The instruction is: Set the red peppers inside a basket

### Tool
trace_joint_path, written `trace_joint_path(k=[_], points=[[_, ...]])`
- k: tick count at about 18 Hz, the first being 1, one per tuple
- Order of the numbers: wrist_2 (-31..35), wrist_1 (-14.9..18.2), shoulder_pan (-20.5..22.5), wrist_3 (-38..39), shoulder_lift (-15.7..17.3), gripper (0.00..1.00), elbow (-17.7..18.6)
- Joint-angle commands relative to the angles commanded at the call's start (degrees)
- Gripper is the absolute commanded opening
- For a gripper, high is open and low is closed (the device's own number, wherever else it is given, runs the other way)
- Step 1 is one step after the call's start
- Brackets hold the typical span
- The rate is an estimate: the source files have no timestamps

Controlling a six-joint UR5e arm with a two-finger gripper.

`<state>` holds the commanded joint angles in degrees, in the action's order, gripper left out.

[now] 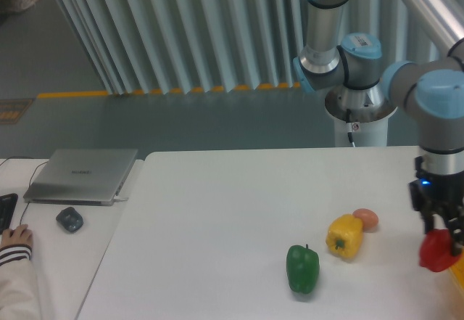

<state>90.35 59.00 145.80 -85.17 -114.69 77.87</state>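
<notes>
The red pepper (437,252) is glossy and hangs at the right edge of the view, held above the table. My gripper (441,230) is shut on its top, fingers pointing down. Just below and right of it, a thin yellow-orange corner of the basket (459,271) shows at the frame edge; the rest of the basket is out of view. The pepper is beside and slightly above that corner.
A yellow bell pepper (344,236) and a small pinkish-orange round item (366,219) stand left of the gripper. A green bell pepper (302,268) is further left. A laptop (82,175), a mouse (69,220) and a person's hand (14,236) are at the far left.
</notes>
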Motion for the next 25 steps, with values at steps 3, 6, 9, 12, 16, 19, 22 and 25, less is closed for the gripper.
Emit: trace_joint_path(k=[3, 6, 9, 12, 16, 19, 22, 25], points=[[0.18, -2.22, 2.28, -0.09, -1.23, 0.27, 0.00], [2.01, -2.13, 3.08, 0.87, -2.11, 0.30, 0.52], [3.34, -2.04, 2.91, 3.95, -2.11, 0.52, 3.07], [3.34, -2.22, 2.82, 3.87, -2.03, 1.00, 3.43], [3.25, -2.13, 2.82, 3.52, -1.85, 1.00, 3.78], [3.17, -2.13, 2.73, 3.86, -1.76, 1.00, 3.78], [2.03, -0.73, 2.38, 3.87, -1.15, 1.00, 3.87], [1.67, 4.18, 0.45, 3.95, -0.36, 1.00, 4.22]])
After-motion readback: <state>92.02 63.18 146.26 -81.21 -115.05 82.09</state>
